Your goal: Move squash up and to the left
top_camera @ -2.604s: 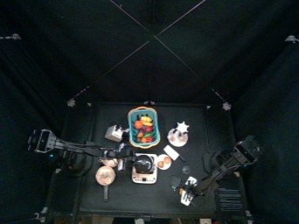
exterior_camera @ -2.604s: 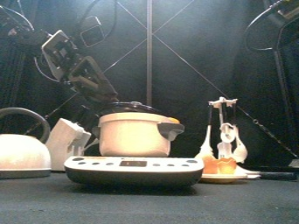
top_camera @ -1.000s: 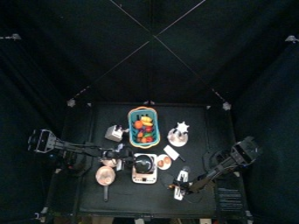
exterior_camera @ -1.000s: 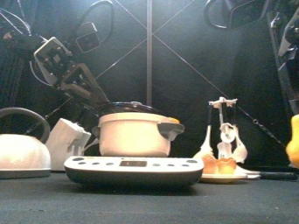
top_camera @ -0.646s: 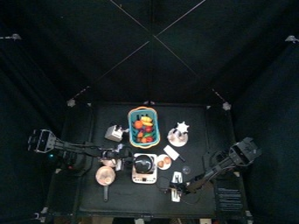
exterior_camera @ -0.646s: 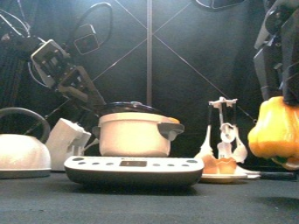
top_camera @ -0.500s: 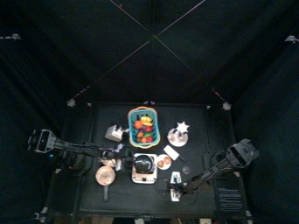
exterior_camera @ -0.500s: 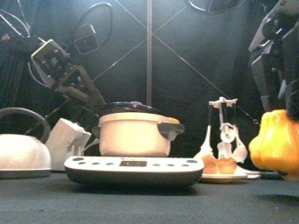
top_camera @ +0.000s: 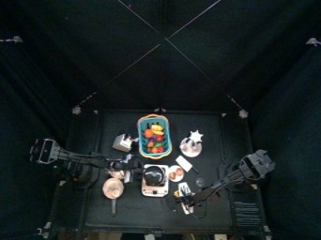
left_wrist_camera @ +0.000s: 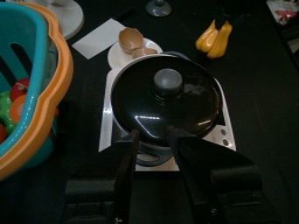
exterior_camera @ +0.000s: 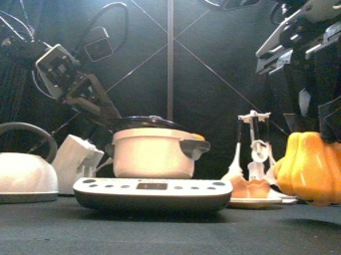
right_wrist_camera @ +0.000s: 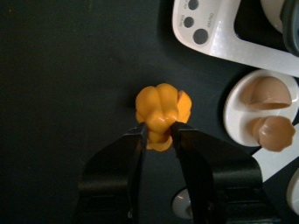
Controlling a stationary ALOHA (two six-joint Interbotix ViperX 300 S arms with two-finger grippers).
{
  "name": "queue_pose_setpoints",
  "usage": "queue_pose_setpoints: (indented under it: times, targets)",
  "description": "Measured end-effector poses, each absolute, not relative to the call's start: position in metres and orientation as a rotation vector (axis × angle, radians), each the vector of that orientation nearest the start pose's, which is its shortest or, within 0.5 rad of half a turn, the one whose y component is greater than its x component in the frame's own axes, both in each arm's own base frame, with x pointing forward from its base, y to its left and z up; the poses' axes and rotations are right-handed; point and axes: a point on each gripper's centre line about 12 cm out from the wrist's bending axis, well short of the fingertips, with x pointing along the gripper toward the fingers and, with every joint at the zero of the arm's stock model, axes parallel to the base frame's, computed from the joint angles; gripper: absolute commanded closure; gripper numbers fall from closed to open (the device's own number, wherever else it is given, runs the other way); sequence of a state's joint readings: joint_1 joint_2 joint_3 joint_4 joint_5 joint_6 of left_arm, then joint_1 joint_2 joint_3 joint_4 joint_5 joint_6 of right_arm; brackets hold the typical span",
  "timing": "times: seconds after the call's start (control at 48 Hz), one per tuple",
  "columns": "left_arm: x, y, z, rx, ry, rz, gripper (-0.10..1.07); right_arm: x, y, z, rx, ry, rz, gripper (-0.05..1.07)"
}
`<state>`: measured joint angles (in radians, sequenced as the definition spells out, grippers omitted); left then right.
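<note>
Yellow-orange squash [right_wrist_camera: 162,106] sits gripped by its narrow end between the right jaws.

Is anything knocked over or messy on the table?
Nothing looks spilled, but two broken eggshell halves lie on the plate. The small yellow-orange squash hangs just above the bare black table near its front edge, with the right gripper closed around its narrow end. The white cooker with the black-lidded pot and the teal basket stand upright.
</note>
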<state>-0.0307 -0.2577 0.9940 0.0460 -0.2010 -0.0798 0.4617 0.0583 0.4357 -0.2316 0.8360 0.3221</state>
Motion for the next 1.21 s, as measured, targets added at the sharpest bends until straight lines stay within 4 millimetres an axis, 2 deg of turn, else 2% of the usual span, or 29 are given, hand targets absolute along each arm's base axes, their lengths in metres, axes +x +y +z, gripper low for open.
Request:
queue_pose_setpoints:
  times: [0.167, 0.417, 0.792, 1.083, 1.146, 1.208]
  targets:
    - [0.305, -0.01, 0.171, -0.031, 0.536, -0.029, 0.23, 0.339, 0.154, 0.172, -0.266, 1.307, 0.208, 0.48]
    - [0.305, -0.009, 0.171, -0.041, 0.536, -0.02, 0.23, 0.34, 0.156, 0.162, -0.272, 1.356, 0.227, 0.48]
    - [0.303, -0.008, 0.168, -0.043, 0.544, -0.016, 0.23, 0.339, 0.153, 0.162, -0.244, 1.386, 0.202, 0.48]
    - [0.302, -0.008, 0.167, -0.044, 0.547, -0.017, 0.23, 0.342, 0.138, 0.149, -0.173, 1.326, 0.159, 0.48]
    - [0.301, -0.008, 0.167, -0.044, 0.545, -0.015, 0.23, 0.338, 0.133, 0.151, -0.123, 1.313, 0.126, 0.48]
    - [0.3, -0.008, 0.168, -0.044, 0.544, -0.017, 0.23, 0.332, 0.126, 0.162, -0.047, 1.273, 0.071, 0.48]
